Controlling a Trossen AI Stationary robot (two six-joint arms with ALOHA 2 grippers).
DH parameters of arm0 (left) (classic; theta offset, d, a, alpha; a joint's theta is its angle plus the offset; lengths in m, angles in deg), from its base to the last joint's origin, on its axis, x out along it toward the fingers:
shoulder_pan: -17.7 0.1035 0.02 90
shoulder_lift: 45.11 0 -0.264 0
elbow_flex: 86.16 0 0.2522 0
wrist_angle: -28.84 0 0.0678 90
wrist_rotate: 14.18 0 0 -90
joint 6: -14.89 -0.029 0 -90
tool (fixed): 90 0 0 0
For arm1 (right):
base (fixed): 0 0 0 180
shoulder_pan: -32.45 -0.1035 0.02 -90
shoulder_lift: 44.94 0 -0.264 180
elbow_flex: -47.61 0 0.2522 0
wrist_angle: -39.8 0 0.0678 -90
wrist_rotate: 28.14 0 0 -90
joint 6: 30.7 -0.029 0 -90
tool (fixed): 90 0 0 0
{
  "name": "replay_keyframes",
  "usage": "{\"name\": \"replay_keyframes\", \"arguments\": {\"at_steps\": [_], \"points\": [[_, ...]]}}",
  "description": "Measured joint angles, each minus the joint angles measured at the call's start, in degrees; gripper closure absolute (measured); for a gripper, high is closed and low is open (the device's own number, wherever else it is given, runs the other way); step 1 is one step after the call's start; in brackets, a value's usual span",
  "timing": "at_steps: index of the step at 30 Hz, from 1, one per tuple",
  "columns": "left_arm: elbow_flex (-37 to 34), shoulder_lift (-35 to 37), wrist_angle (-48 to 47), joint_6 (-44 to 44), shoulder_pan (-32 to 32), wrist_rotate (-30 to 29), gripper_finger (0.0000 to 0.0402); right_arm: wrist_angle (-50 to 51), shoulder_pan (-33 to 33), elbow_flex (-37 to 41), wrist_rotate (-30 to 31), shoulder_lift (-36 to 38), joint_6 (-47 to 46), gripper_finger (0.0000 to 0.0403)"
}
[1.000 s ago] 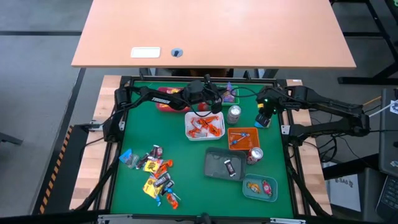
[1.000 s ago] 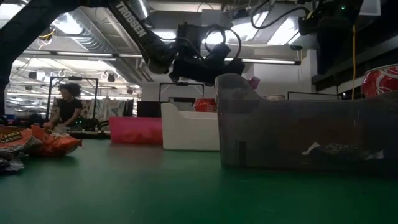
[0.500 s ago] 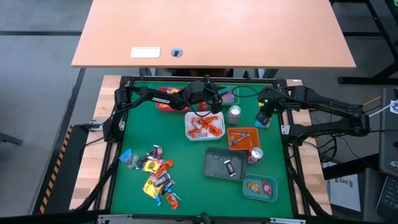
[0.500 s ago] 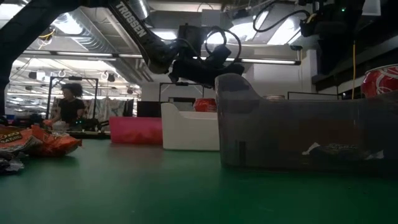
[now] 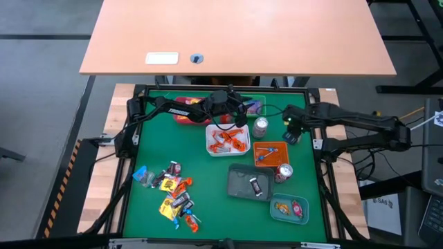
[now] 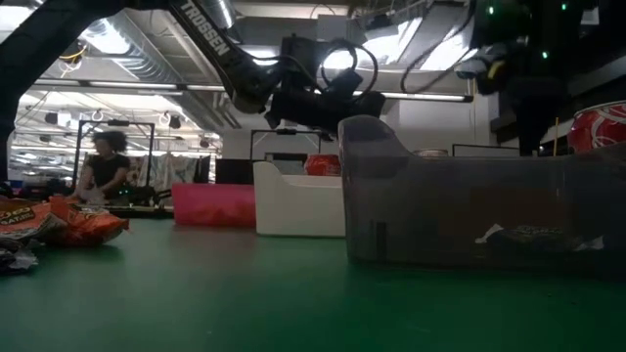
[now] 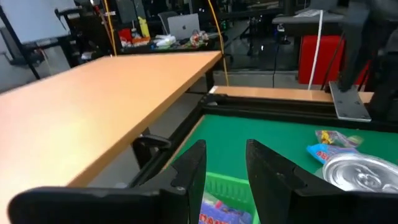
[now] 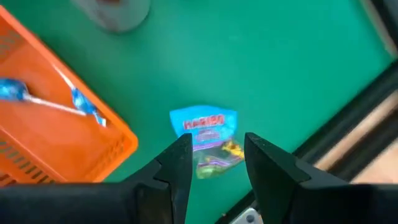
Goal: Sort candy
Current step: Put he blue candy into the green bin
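Note:
My left gripper (image 5: 243, 112) hangs open over the green tray (image 7: 233, 186) at the table's far edge. A purple-wrapped candy (image 7: 217, 208) lies in that tray, below the fingers. My right gripper (image 8: 216, 143) points down, open, well above a blue candy bag (image 8: 205, 124) that lies flat on the green mat near the right edge. Its fingers are still high over the bag and touch nothing. In the high view this gripper (image 5: 291, 133) is right of the silver can (image 5: 260, 126). A pile of loose candy (image 5: 172, 194) lies at the near left.
A red tray (image 5: 183, 115) stands at the far edge. A white tray (image 5: 228, 141) holds orange candy and an orange tray (image 8: 43, 124) holds blue lollipops. The near right has a grey tray (image 5: 249, 183), a teal tray (image 5: 289, 207) and a red can (image 5: 284, 171).
My right gripper has sunk toward the blue candy bag, still open. A purple candy that showed at my left gripper's fingertips now lies in the green tray. My left arm has stayed in place.

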Motion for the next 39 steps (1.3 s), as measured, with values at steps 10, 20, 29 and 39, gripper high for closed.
{"name": "replay_keyframes", "arguments": {"at_steps": [10, 20, 29, 39], "points": [[-0.02, -0.02, -0.35, 1.09, -0.24, 0.17, 0.0298, -8.62, 0.07, 11.34, -5.45, 0.00, -3.69, 0.0260], [-0.02, -0.02, -0.46, 1.12, -0.34, 0.20, 0.0298, -16.04, 0.07, 18.62, -6.33, 0.04, -5.07, 0.0260], [-0.02, -0.02, -0.48, 1.09, -0.76, 0.21, 0.0298, -17.43, 0.04, 19.93, -3.84, -1.01, -7.02, 0.0260], [-0.02, -0.02, -0.46, 1.09, -0.96, 2.34, 0.0298, -18.06, 0.04, 19.93, -2.45, -8.83, -7.60, 0.0260]]}}
